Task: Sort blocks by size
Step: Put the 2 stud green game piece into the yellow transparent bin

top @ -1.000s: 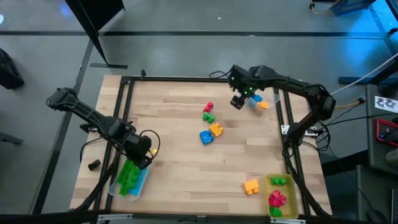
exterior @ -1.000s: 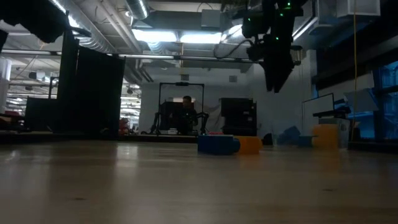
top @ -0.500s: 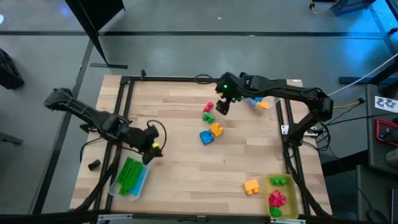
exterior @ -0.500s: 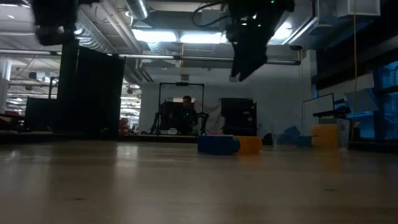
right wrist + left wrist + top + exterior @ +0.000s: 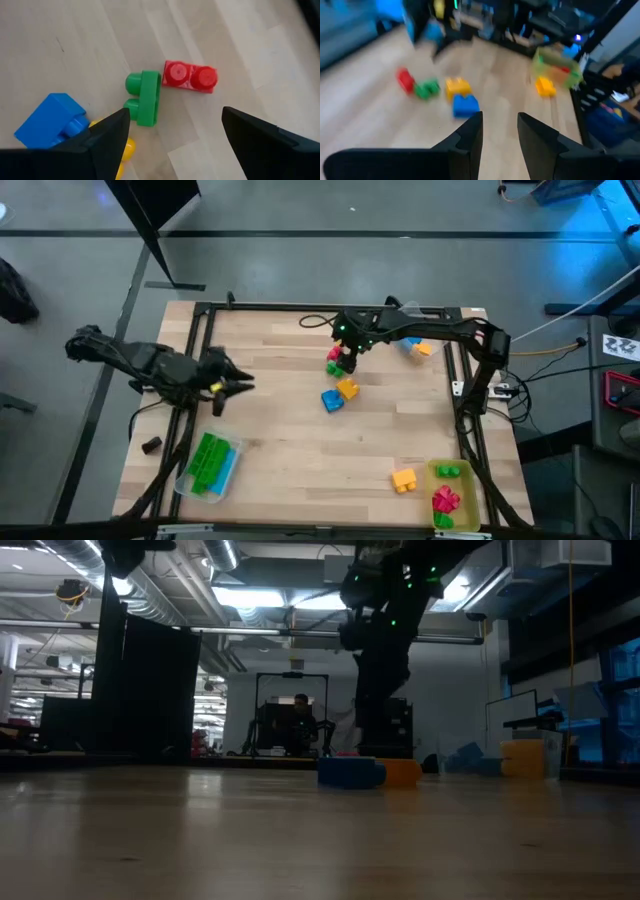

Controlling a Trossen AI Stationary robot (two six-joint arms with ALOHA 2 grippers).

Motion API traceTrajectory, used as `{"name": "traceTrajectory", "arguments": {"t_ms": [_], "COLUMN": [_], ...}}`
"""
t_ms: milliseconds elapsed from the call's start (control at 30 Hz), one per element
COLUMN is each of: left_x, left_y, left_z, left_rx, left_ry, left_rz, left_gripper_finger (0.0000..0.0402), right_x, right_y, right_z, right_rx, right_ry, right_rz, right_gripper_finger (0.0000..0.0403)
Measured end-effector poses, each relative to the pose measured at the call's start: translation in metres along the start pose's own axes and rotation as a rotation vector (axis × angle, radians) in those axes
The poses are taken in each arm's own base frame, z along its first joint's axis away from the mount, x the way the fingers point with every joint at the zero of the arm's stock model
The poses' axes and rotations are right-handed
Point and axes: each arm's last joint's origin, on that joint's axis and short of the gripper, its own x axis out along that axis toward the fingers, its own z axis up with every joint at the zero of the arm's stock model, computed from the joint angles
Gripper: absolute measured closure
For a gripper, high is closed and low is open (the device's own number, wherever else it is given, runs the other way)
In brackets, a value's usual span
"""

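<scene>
Look at your right gripper (image 5: 343, 364). It hangs just over the red block (image 5: 335, 352) and the green block (image 5: 335, 368), a little toward twelve o'clock from the middle of the counter (image 5: 300, 440). Its fingers (image 5: 107, 135) are spread wide apart and hold nothing. From its wrist you can see the red block (image 5: 190, 77) and the green block (image 5: 145, 97) touching at their ends, right between the two fingers.

Near them, toward six o'clock, a yellow-orange block (image 5: 348, 388) and a blue block (image 5: 331, 401) lie side by side. Another blue and orange pair (image 5: 418, 346) lies near the counter's one o'clock corner, just beside the right arm.

Your left gripper (image 5: 236, 385) is up in the air at the nine o'clock side of the counter. Its fingers (image 5: 470, 137) are a little apart, with nothing between them.

At seven o'clock a clear tray (image 5: 225, 470) holds long green blocks (image 5: 207, 463). At five o'clock a yellow tray (image 5: 468, 500) holds a small green block (image 5: 448, 471) and red blocks (image 5: 444, 500). One yellow-orange block (image 5: 404, 479) lies on the counter just beside that tray.
</scene>
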Motion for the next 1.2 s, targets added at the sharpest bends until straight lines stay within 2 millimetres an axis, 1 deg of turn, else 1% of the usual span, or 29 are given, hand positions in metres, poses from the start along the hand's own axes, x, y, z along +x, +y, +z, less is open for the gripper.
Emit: {"name": "traceTrajectory", "arguments": {"t_ms": [133, 267, 333, 400, 533, 733, 833, 967, 1067, 1200], "left_x": [-0.024, -0.048, -0.056, -0.061, -0.062, -0.054, -0.053, -0.055, -0.056, -0.049], "left_y": [0.012, 0.026, 0.033, 0.039, 0.049, 0.059, 0.063, 0.069, 0.073, 0.074], "left_z": [0.004, 0.003, 0.0, -0.006, -0.023, -0.048, -0.056, -0.063, -0.068, -0.078], "left_rx": [0.059, 0.061, 0.044, 0.042, 0.033, 0.0, -0.003, -0.002, -0.003, 0.011], "left_ry": [-0.094, -0.161, -0.203, -0.228, -0.247, -0.24, -0.252, -0.309, -0.331, -0.312], "left_rz": [0.023, 0.04, 0.06, 0.074, 0.072, 0.072, 0.075, 0.114, 0.115, 0.125], "left_gripper_finger": [0.0295, 0.0295, 0.0295, 0.0295, 0.0295, 0.0295, 0.0295, 0.0295, 0.0295, 0.0295], "right_x": [0.016, 0.029, 0.034, 0.039, 0.049, 0.069, 0.078, 0.087, 0.092, 0.091], "right_y": [0.008, 0.027, 0.036, 0.041, 0.044, 0.04, 0.04, 0.04, 0.04, 0.04], "right_z": [-0.002, -0.006, -0.007, -0.007, -0.005, -0.007, -0.01, -0.012, -0.014, -0.013], "right_rx": [-0.011, -0.056, -0.075, -0.089, -0.098, -0.073, -0.073, -0.076, -0.077, -0.076], "right_ry": [0.044, 0.076, 0.078, 0.067, 0.039, 0.07, 0.092, 0.114, 0.128, 0.125], "right_rz": [0.005, 0.023, 0.029, 0.01, -0.054, -0.094, -0.1, -0.105, -0.103, -0.102], "right_gripper_finger": [0.0086, 0.0086, 0.0086, 0.0086, 0.0086, 0.0086, 0.0086, 0.0092, 0.0115, 0.0169]}}
